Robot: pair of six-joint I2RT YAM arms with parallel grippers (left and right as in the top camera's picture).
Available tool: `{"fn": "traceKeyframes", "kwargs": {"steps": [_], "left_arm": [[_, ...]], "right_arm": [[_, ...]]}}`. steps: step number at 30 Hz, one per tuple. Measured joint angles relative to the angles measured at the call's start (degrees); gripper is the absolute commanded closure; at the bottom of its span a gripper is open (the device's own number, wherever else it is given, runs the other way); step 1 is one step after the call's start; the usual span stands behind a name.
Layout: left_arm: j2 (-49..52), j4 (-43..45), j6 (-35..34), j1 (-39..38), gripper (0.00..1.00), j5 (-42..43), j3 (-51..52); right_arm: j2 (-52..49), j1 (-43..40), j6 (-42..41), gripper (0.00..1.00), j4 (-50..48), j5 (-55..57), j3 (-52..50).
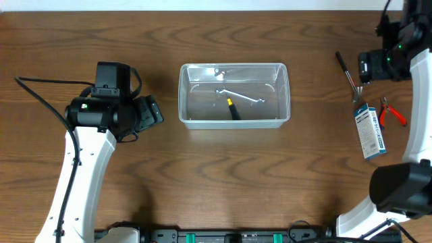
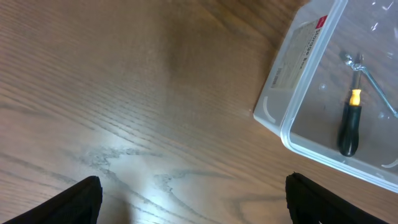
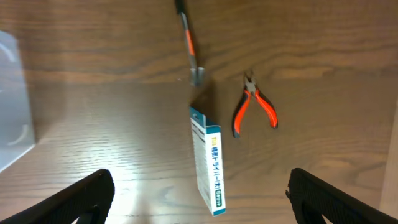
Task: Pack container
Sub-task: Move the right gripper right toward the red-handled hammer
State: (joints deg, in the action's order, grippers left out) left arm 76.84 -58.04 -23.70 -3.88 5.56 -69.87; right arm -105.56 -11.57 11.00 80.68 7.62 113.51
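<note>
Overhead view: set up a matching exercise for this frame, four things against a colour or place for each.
Things:
1. container
2. yellow-banded tool
3. pliers
4. box

Descriptions:
a. red handles, on the table at the right
b. blue and white, lying flat on the table
c. clear plastic, mid-table
d. lying inside the container

Pairs: 1-c, 2-d, 3-a, 4-b

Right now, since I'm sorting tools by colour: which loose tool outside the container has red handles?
The small pliers, right of the blue-and-white box in the right wrist view; the other loose tool is straight, black and orange.
</note>
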Motion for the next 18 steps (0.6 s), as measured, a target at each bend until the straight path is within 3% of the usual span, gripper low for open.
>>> {"fn": "traceKeyframes", "kwargs": {"steps": [7, 18], "left_arm": [[0.0, 0.02, 0.0, 0.0, 0.13, 0.02, 0.0], [0.0, 0.0, 0.0, 0.0, 0.13, 0.0, 0.0]], "right_arm": [[-6.78, -0.52, 2.21, 0.04, -2.86, -0.02, 0.0], [-19.21, -0.52, 2.89, 0.1, -9.31, -0.24, -0.02]]}}
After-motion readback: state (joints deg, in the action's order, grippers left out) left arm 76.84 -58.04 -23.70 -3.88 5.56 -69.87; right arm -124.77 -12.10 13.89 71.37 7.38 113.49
